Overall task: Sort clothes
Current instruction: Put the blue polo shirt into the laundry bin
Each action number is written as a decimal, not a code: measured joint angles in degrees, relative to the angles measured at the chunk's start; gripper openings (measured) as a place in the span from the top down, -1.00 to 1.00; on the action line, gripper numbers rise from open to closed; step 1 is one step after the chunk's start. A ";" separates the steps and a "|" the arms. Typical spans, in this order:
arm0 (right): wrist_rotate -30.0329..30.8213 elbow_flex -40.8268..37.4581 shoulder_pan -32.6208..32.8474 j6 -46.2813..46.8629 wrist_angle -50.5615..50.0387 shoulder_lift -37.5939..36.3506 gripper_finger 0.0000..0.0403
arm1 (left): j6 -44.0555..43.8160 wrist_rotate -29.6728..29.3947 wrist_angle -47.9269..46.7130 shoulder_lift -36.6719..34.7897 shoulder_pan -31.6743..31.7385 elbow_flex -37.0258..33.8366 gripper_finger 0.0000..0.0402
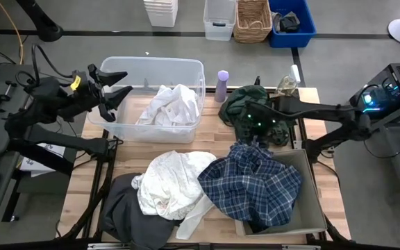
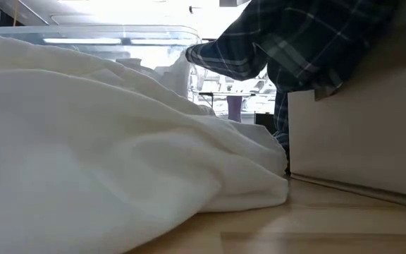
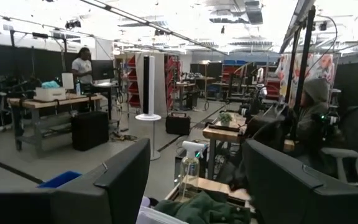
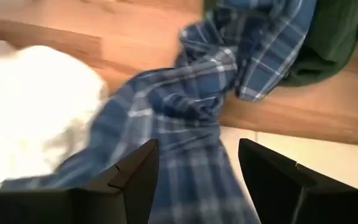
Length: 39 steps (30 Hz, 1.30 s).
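Note:
A clear bin (image 1: 186,66) at the far left holds white garments (image 1: 172,107). My left gripper (image 1: 117,94) is open and empty above the bin's left end; it also shows in the left wrist view (image 3: 194,180). A white-and-cream piece (image 1: 176,184) lies on the table partly over a dark grey garment (image 1: 127,212). The blue-and-white plaid shirt (image 1: 252,184) drapes over the rim of a beige box (image 1: 311,201). The dark green garment (image 1: 245,101) lies at the far middle. My right gripper (image 1: 254,139) is open just above the plaid shirt's far end (image 4: 191,106).
A lilac bottle (image 1: 222,85) stands between the bin and the green garment. Beyond the table's far edge stand white bins, a wicker basket (image 1: 253,21) and a blue bin (image 1: 292,24). A person stands far off in the room (image 3: 82,62).

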 joint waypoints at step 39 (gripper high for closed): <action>11.43 28.77 49.87 15.76 -12.65 -0.11 1.00 | -5.01 -5.63 7.83 -1.34 0.00 0.01 -0.22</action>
